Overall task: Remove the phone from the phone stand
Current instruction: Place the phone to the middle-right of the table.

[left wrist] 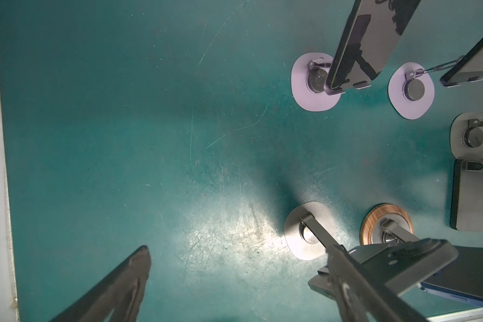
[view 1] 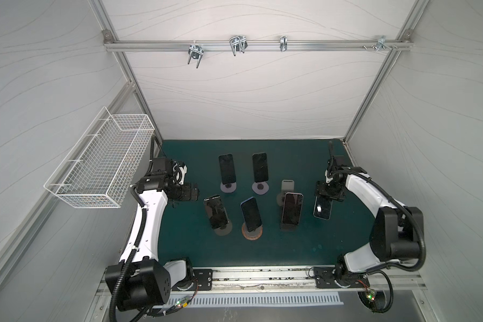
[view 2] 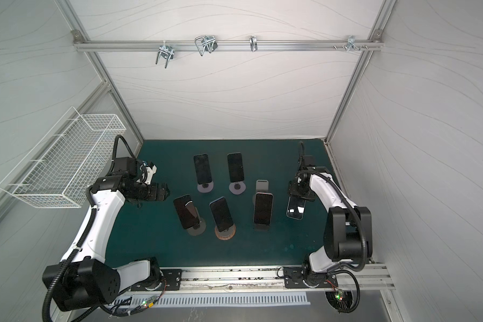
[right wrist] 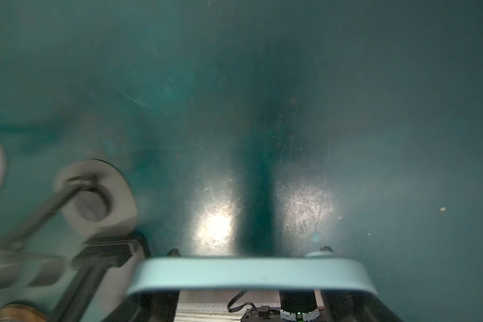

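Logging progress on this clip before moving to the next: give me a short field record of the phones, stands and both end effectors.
phones on stands: five
held phone: light blue phone, off any stand
right end effector: shut on the light blue phone
empty stand: grey stand, next to the held phone
left end effector: open, holding nothing
surface: green mat
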### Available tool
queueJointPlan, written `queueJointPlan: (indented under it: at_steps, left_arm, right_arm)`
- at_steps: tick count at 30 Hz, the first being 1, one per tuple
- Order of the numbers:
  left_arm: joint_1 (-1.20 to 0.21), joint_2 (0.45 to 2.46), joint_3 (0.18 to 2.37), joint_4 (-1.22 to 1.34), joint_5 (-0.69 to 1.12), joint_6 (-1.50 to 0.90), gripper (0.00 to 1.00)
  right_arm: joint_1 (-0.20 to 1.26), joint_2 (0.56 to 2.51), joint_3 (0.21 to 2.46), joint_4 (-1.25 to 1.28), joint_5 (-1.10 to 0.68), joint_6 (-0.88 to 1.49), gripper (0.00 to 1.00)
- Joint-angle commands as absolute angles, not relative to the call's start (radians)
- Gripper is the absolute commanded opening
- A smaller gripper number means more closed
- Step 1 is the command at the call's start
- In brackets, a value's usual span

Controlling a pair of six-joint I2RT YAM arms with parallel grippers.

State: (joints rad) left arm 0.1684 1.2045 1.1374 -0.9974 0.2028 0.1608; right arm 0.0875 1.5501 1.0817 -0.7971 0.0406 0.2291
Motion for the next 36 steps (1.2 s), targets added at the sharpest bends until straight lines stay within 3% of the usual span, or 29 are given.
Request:
queueJointPlan:
  at_steps: [1,21,31,36]
  left_arm:
    - [0.167,1.207,1.179,-1.016,0.221,0.173,1.0]
    - [0.166,1.198,1.164,-1.01,0.234,0.176,1.0]
    - [0.167,1.198,1.164,-1.011,0.235,0.176,1.0]
    - [0.167,1.196,1.167,-1.016,0.234,0.182,1.0]
  right_arm:
    - [0.099,1.598,1.079,-0.795,0.016,0.193,0.65]
    - [0.147,1.792,1.059,-0.756,0.052,0.197,0.74]
    - [0.165,1.747,1.061,-0.756,0.062,0.188,0.83]
    - [0.181,1.594,1.061,-0.765,0.118,0.224,0.83]
